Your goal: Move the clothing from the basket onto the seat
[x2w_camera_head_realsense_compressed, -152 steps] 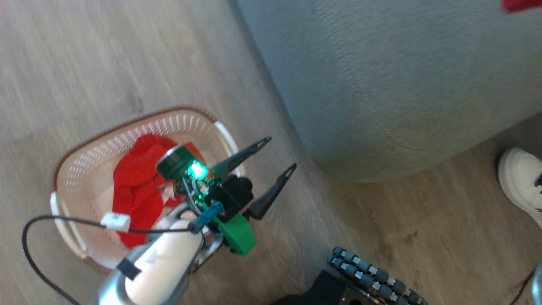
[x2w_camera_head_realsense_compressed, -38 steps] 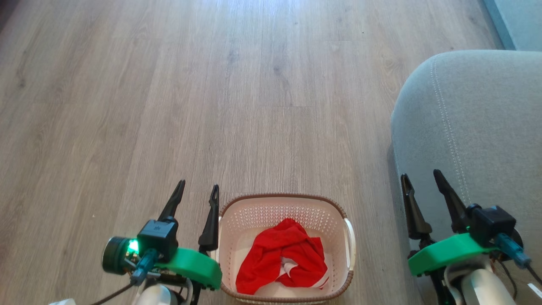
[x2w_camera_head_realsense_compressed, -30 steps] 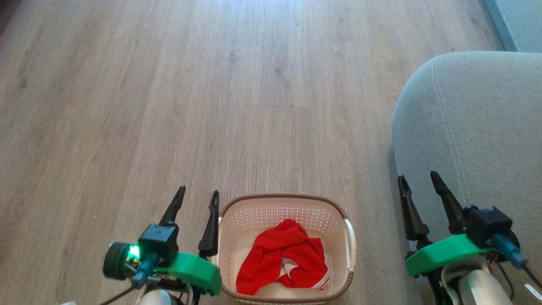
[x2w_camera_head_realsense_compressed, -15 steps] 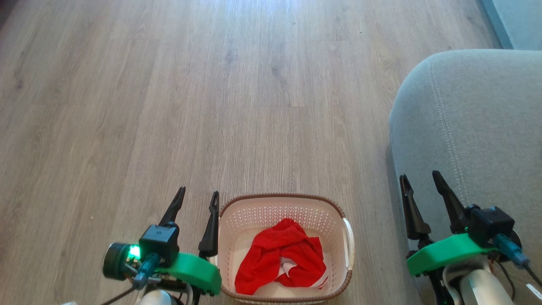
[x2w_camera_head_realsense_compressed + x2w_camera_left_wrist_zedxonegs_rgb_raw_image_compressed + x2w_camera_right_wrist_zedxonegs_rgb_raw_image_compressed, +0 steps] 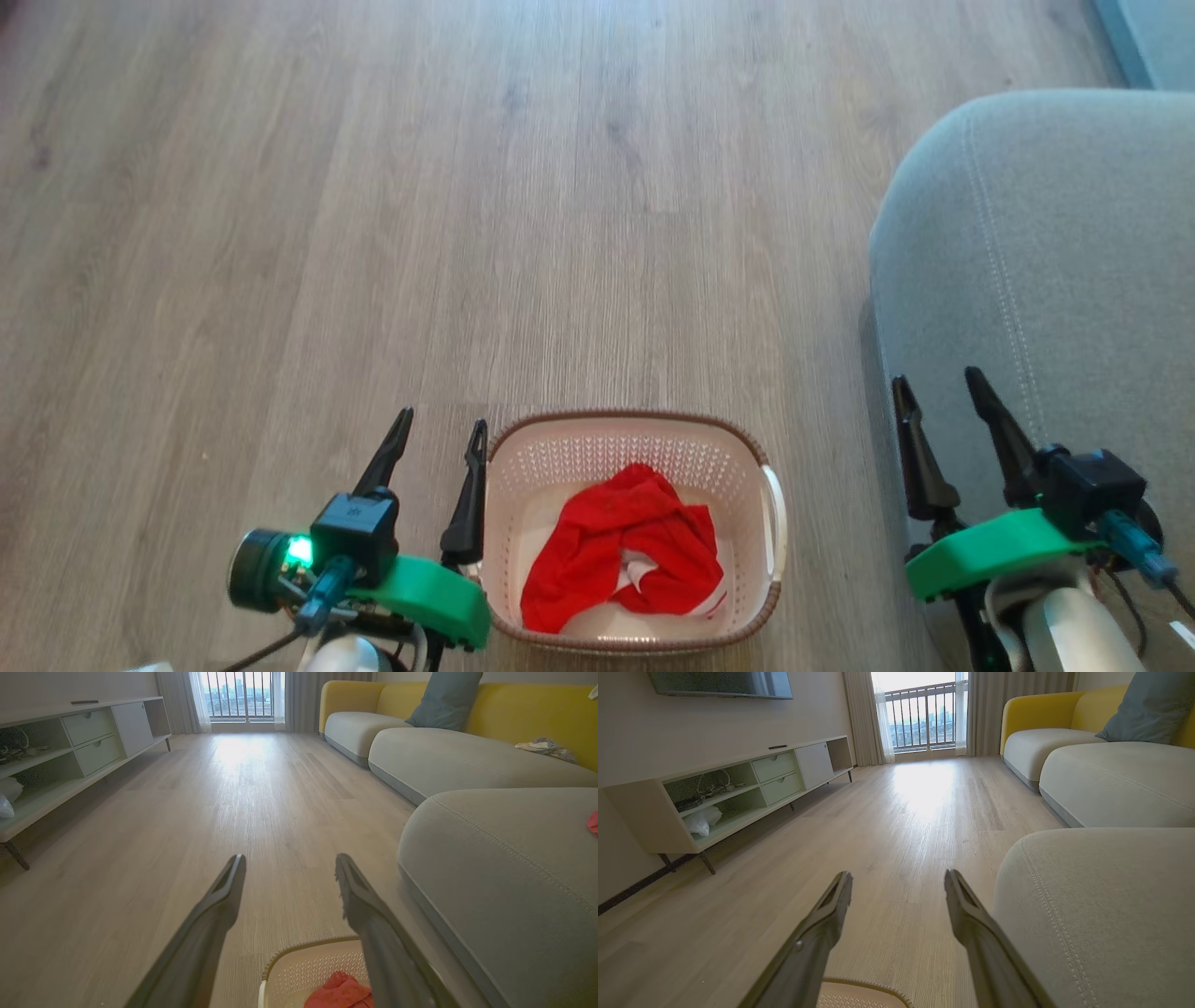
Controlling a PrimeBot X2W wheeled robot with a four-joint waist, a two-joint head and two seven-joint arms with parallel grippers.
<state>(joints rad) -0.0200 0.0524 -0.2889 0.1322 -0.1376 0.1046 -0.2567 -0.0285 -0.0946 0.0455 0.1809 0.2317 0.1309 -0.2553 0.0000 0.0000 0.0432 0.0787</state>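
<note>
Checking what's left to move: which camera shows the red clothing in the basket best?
The head view: the red clothing lies crumpled in the basket, seen whole from above. The left wrist view catches a red patch at its bottom edge; the right wrist view catches the basket's rim.

Bright daylight throughout. Source: window (image 5: 924,714) at far end of room, upper panes blown out white in right wrist view. Broad pale glare on wooden floor (image 5: 252,751) below it, and cool sheen at floor's far edge in head view. Soft shadow along seat (image 5: 1027,280) edge. Wrist views wide-angle, lines bowing near borders. Close fingers (image 5: 205,933) blurred. Head view slightly soft.
</note>
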